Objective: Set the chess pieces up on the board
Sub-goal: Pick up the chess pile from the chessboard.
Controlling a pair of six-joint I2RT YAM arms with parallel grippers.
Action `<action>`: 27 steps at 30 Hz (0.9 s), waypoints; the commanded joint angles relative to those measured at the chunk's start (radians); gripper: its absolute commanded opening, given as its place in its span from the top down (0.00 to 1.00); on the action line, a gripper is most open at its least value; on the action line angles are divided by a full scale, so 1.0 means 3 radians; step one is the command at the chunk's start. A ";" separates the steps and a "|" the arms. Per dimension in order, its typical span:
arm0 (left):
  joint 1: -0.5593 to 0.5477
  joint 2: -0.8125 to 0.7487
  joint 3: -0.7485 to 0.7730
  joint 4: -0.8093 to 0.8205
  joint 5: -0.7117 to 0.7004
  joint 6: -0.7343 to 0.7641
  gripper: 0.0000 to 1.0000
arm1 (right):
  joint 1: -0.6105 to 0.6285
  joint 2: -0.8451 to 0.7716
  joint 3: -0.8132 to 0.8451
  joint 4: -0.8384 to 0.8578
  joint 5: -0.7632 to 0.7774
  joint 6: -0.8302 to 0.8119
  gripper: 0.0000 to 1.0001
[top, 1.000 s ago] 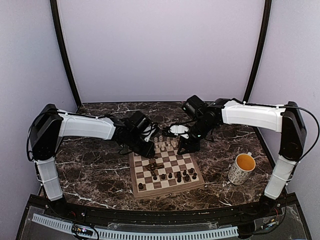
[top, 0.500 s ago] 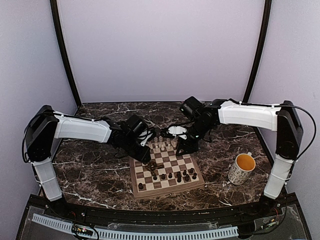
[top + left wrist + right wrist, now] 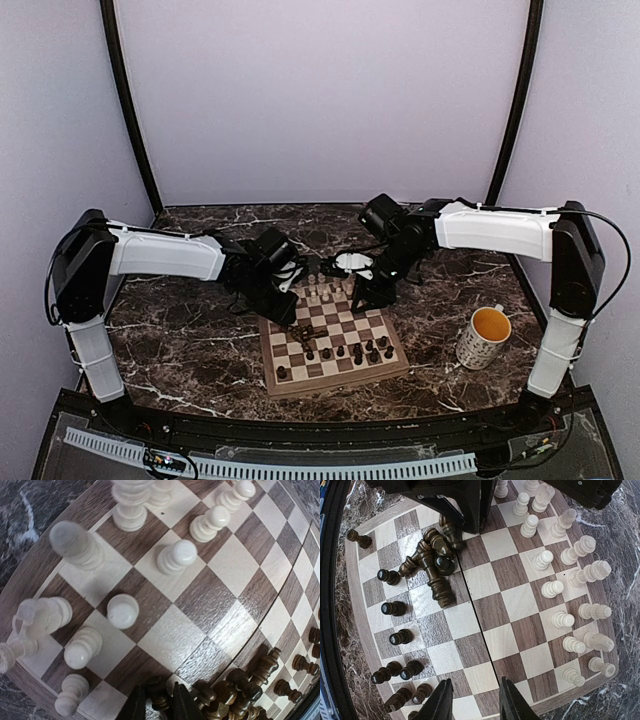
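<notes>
The right gripper (image 3: 476, 700) is seen part-open, empty, over the board (image 3: 510, 572). The left gripper (image 3: 159, 702) is narrowed round a dark piece (image 3: 157, 689) — whether it is gripped cannot be told.

Cream pieces (image 3: 175, 557) stand on the board (image 3: 210, 600), some dark ones (image 3: 225, 695) heaped.

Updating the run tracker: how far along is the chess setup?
Done: cream pieces stand in two rows on the board, far side. In hand: left jaws straddle one piece of the toppled dark heap; grip unclear. Left: that heap, to fill the gaps in the two dark ranks on the near side.
</notes>
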 commanded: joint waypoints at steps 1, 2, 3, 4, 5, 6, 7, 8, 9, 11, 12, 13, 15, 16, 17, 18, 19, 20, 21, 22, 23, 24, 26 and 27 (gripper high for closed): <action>-0.0001 -0.0009 0.0092 -0.0363 -0.0083 -0.0027 0.84 | -0.0018 -0.0085 0.0010 0.0018 -0.0028 -0.0006 0.67; 0.0005 0.0010 0.0117 -0.0376 -0.0075 -0.0029 0.84 | -0.0017 -0.0079 0.0010 0.0024 -0.0021 -0.0003 0.67; 0.0004 0.0055 0.0135 -0.0422 -0.0066 -0.0035 0.86 | -0.0018 -0.0079 0.0010 0.0021 -0.0015 -0.0002 0.67; 0.0003 0.0085 0.0181 -0.0476 -0.0035 -0.0049 0.87 | -0.0019 -0.0081 0.0010 0.0028 -0.0009 0.0001 0.67; 0.0003 0.0151 0.0203 -0.0504 0.0015 -0.0058 0.88 | -0.0016 -0.0092 0.0007 0.0028 -0.0004 0.0007 0.67; 0.0000 0.0184 0.0258 -0.0560 0.0038 -0.0071 0.88 | -0.0018 -0.0098 0.0003 0.0029 0.0002 0.0008 0.67; -0.0001 0.0247 0.0283 -0.0579 0.0100 -0.0074 0.90 | -0.0018 -0.0112 -0.0002 0.0037 0.0006 0.0007 0.67; 0.0001 0.0271 0.0311 -0.0584 0.0126 -0.0076 0.91 | -0.0019 -0.0124 -0.0008 0.0040 0.0007 0.0012 0.67; -0.0001 0.0292 0.0313 -0.0573 0.0171 -0.0077 0.93 | -0.0018 -0.0133 -0.0017 0.0045 0.0012 0.0012 0.67; -0.0002 0.0288 0.0308 -0.0521 0.0201 -0.0072 0.96 | -0.0019 -0.0151 -0.0034 0.0059 0.0020 0.0016 0.67; 0.0000 0.0278 0.0310 -0.0479 0.0208 -0.0059 0.97 | -0.0019 -0.0161 -0.0039 0.0061 0.0021 0.0018 0.67; -0.0002 0.0243 0.0307 -0.0451 0.0216 -0.0050 0.98 | -0.0019 -0.0170 -0.0048 0.0063 0.0026 0.0022 0.67; -0.0002 0.0135 0.0268 -0.0309 0.0227 -0.0030 0.99 | -0.0020 -0.0193 -0.0056 0.0070 0.0028 0.0025 0.67; -0.0002 0.0047 0.0252 -0.0178 0.0226 -0.0010 0.99 | -0.0019 -0.0198 -0.0056 0.0073 0.0030 0.0028 0.67; -0.0002 -0.0003 0.0204 -0.0107 0.0243 0.0005 0.99 | -0.0019 -0.0207 -0.0052 0.0077 0.0037 0.0029 0.67; -0.0002 -0.0101 0.0179 0.0050 0.0244 0.0032 1.00 | -0.0016 -0.0212 -0.0044 0.0080 0.0042 0.0038 0.67; 0.0000 -0.0149 0.0119 0.0140 0.0241 0.0077 1.00 | -0.0022 -0.0222 -0.0039 0.0089 0.0050 0.0050 0.67; -0.0001 -0.0236 0.0080 0.0322 0.0261 0.0105 1.00 | -0.0023 -0.0224 -0.0033 0.0104 0.0065 0.0062 0.67; 0.0001 -0.0278 0.0004 0.0430 0.0283 0.0149 1.00 | -0.0024 -0.0225 -0.0024 0.0112 0.0073 0.0071 0.67; -0.0001 -0.0362 -0.0039 0.0625 0.0292 0.0164 1.00 | -0.0028 -0.0227 -0.0010 0.0117 0.0074 0.0079 0.67; -0.0002 -0.0399 -0.0136 0.0725 0.0318 0.0194 1.00 | -0.0028 -0.0220 0.0005 0.0118 0.0064 0.0095 0.67; -0.0002 -0.0470 -0.0183 0.0927 0.0335 0.0202 1.00 | -0.0029 -0.0222 0.0023 0.0123 0.0053 0.0112 0.67; 0.0000 -0.0556 -0.0297 0.1175 0.0400 0.0212 1.00 | -0.0029 -0.0212 0.0055 0.0120 0.0018 0.0134 0.67; 0.0002 -0.0586 -0.0378 0.1343 0.0433 0.0216 1.00 | -0.0030 -0.0210 0.0068 0.0119 0.0005 0.0147 0.67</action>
